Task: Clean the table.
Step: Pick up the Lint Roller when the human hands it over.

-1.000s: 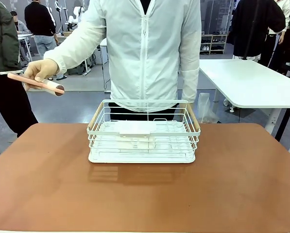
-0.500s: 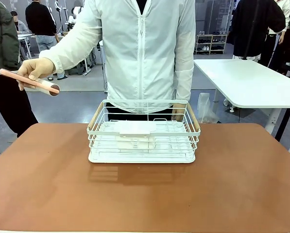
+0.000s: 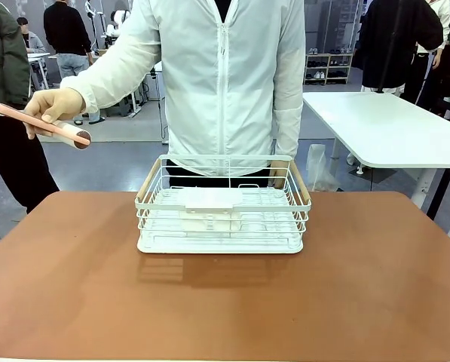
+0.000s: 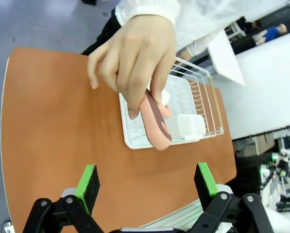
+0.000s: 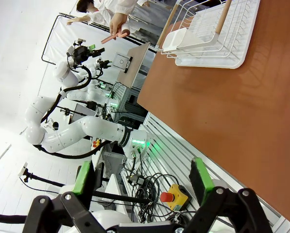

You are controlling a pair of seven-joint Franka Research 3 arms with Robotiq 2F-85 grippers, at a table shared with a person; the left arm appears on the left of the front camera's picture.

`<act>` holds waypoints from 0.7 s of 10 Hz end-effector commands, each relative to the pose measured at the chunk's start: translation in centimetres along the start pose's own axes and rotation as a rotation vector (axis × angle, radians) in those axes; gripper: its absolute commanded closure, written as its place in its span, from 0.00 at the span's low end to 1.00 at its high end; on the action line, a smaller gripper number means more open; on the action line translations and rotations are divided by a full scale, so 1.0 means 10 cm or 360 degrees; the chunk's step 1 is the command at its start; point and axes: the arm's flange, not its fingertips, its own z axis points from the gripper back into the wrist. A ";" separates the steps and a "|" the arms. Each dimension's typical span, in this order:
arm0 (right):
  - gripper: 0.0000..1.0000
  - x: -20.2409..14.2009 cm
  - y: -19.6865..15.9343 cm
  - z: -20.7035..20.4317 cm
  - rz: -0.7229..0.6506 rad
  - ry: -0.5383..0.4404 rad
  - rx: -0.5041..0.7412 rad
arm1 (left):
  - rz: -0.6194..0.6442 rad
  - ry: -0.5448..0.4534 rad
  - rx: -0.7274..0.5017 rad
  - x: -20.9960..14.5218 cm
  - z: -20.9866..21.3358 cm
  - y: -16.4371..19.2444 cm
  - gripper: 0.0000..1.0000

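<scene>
The reddish-brown table carries a white wire basket at its far middle. A person in a white jacket holds a pink, stick-like tool out in one hand, beyond the table's far left corner. In the left wrist view that hand grips the pink tool just ahead of my left gripper, which is open and holds nothing. My right gripper is open too, off the table's near edge, with the basket farther off.
A white rectangular table stands behind at the right. Other people stand in the background. The right wrist view shows cables and a red stop button below the table's edge.
The person's hand has carried the pink tool slightly farther left and a little higher. Basket and table are unchanged.
</scene>
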 end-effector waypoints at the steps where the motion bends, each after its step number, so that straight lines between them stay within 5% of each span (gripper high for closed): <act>1: 0.00 0.00 0.03 0.01 0.0015 -0.0005 0.0002 | 0.0148 -0.0022 0.0103 -0.03 -0.11 -0.12 0.00; 4: 0.00 0.00 0.03 0.01 0.0015 -0.0005 0.0002 | 0.0378 -0.0135 0.0194 0.10 -0.19 -0.21 0.00; 5: 0.00 0.00 0.03 0.01 0.0015 -0.0005 0.0002 | 0.0436 0.0008 0.0146 0.12 -0.18 -0.22 0.00; 7: 0.00 0.00 0.03 0.01 0.0015 -0.0005 0.0002 | 0.0303 -0.0084 0.0124 0.08 -0.13 -0.14 0.00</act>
